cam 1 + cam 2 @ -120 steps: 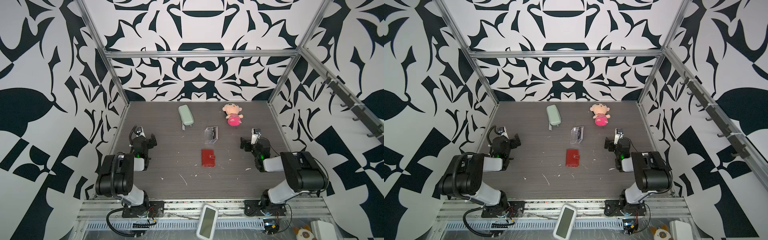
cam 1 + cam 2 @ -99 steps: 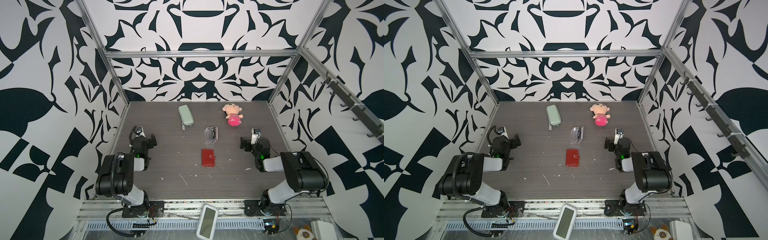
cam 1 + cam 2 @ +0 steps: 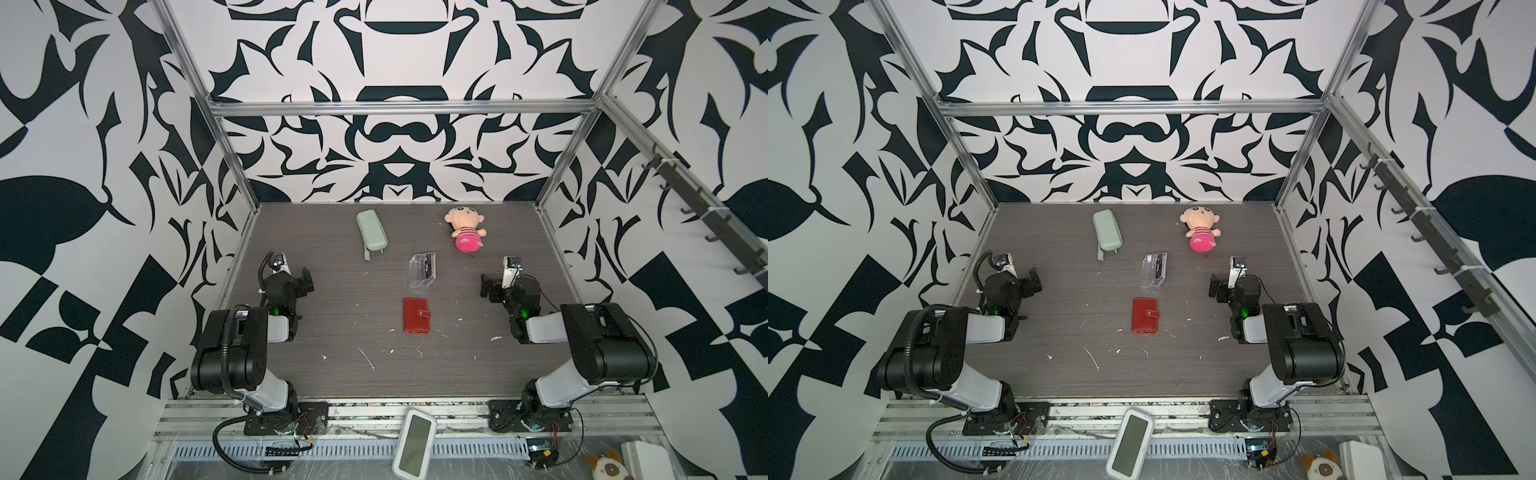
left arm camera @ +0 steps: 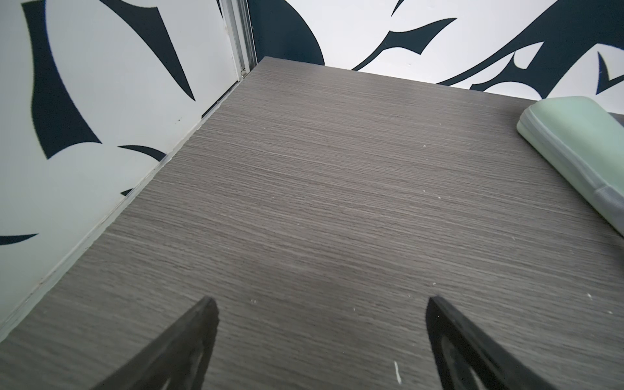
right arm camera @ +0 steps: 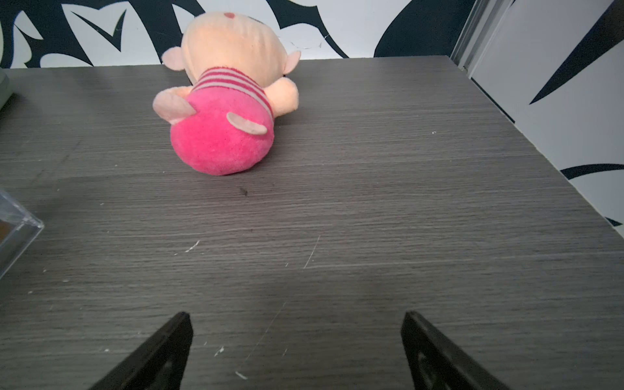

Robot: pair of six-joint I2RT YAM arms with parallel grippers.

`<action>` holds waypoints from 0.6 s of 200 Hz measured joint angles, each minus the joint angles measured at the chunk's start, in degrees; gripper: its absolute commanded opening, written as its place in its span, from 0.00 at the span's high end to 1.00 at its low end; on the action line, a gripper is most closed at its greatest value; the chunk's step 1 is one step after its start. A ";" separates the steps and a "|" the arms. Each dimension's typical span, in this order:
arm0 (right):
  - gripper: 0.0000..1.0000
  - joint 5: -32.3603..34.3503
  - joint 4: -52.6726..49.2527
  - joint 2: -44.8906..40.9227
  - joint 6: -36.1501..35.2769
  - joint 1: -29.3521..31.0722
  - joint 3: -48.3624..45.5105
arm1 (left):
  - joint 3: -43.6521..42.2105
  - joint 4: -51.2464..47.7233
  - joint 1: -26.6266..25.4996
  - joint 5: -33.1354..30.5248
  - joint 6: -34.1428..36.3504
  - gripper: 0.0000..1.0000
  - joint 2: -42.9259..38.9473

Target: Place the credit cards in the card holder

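Both my grippers are spread wide and hold nothing. In the left wrist view my left gripper point(image 4: 320, 304) shows only bare board between its two fingertips, and my right gripper point(image 5: 297, 317) shows the same in the right wrist view.

The card holder point(image 3: 417, 315), a red wallet, lies flat near the middle of the table point(image 3: 353, 340) and looks closed, with its snap tab on the side facing my right arm. Its long axis runs from my base rail toward the back wall. It sits between my two arms, inward of each gripper and a little back toward the bases. In both top views my right gripper point(image 3: 486, 284) looks nearer to it than my left gripper point(image 3: 306, 277).

The credit cards point(image 3: 425, 269) are in the clear acrylic box point(image 3: 415, 279), just beyond the wallet on the far side and apart from it. The box's long axis runs nearly the same way as the wallet's. I see something dark through its walls, but I cannot tell one card from the other here. One corner of that box point(image 5: 20, 229) shows at the edge of the right wrist view, so I judge my right arm has the shorter reach to the cards too.

The surface is grey wood-grain board, flecked and scratched, which will make thin cards hard to lift. A pale green case point(image 3: 371, 230) and a pink plush doll point(image 3: 465, 232) lie farther back, well clear of the wallet.
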 measured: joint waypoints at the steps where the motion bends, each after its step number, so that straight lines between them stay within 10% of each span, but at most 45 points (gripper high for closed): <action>1: 0.00 0.00 -0.02 0.00 -0.02 0.00 0.00 | 0.00 0.02 0.00 0.00 0.00 0.00 0.00; 120: 0.00 7.43 -16.06 -10.21 2.49 0.02 5.46 | 1.79 -11.37 0.02 -4.72 -2.64 0.00 -12.22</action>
